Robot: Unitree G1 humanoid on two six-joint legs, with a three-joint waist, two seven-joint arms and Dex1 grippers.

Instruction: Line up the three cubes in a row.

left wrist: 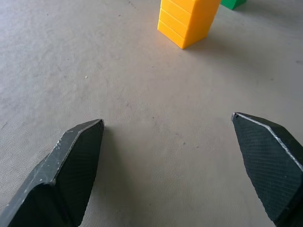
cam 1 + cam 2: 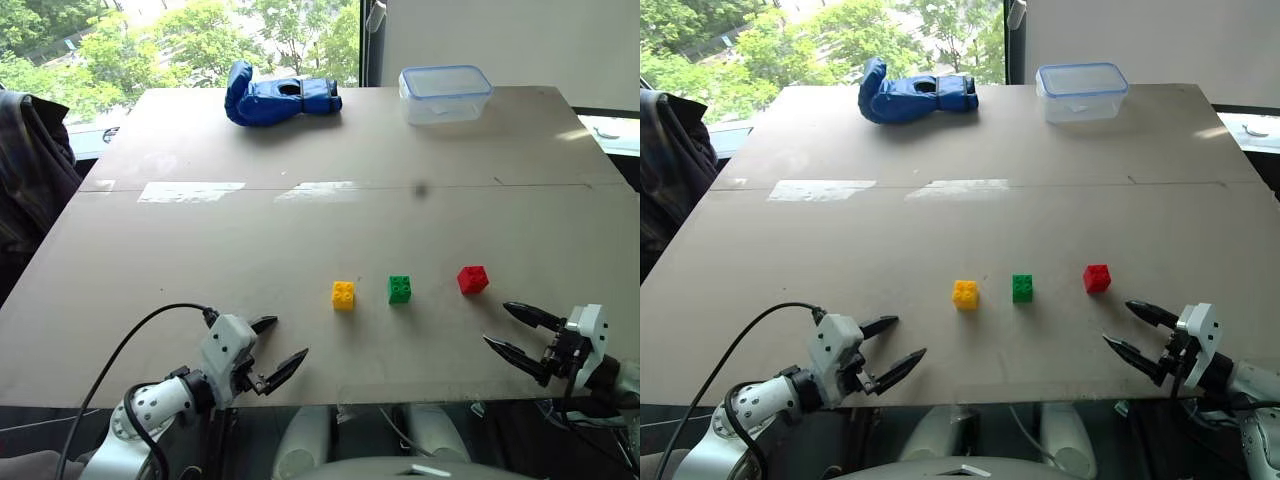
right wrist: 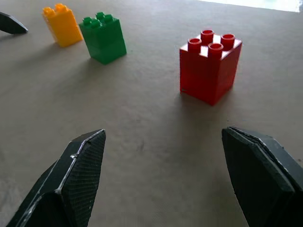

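Looking pretty much done: yellow cube (image 2: 343,294), green cube (image 2: 400,289) and red cube (image 2: 473,279) sit in a near-straight row on the desk (image 2: 300,230), red slightly farther back. Left hand (image 2: 272,357) and right hand (image 2: 518,331) hover wide open, holding nothing.

My counter (image 2: 300,230) is a plain grey-brown board with a seam across its middle. Near my edge sit three bricks in a row, apart from each other: yellow (image 2: 343,295), green (image 2: 400,289), red (image 2: 473,279). At the far edge lie a blue glove (image 2: 278,98) and a clear box (image 2: 445,94).
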